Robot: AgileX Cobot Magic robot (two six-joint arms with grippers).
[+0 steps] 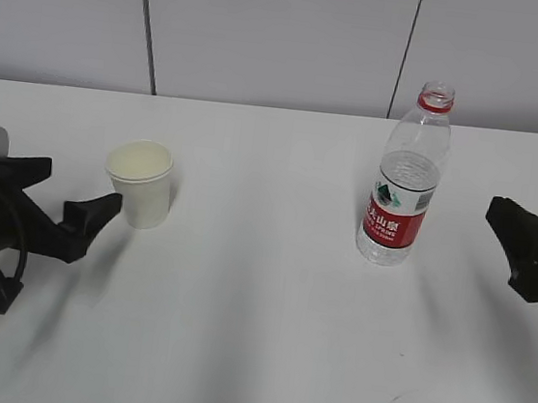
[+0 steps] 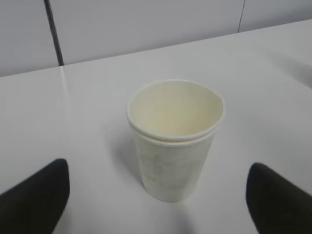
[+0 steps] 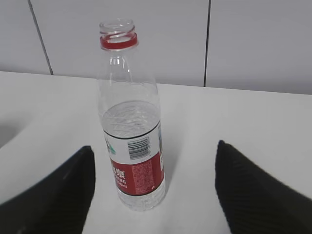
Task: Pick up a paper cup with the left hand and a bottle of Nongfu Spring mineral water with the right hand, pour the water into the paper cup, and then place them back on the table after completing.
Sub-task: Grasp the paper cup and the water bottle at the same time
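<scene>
Approach step: paper cup [image 2: 173, 141] framed by spread left gripper [image 2: 156, 200], uncapped bottle [image 3: 131, 122] by spread right gripper [image 3: 153, 190]; closure needed next.

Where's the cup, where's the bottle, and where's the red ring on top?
Cup [image 1: 142, 190], exterior view, on its front wall.
Bottle [image 1: 400, 199], exterior view, on its label.
Red ring [image 3: 118, 42], right wrist view, on the neck band.

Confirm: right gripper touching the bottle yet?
Apart. The right wrist view shows the bottle standing between the open right gripper fingers with white table visible on both sides.
</scene>
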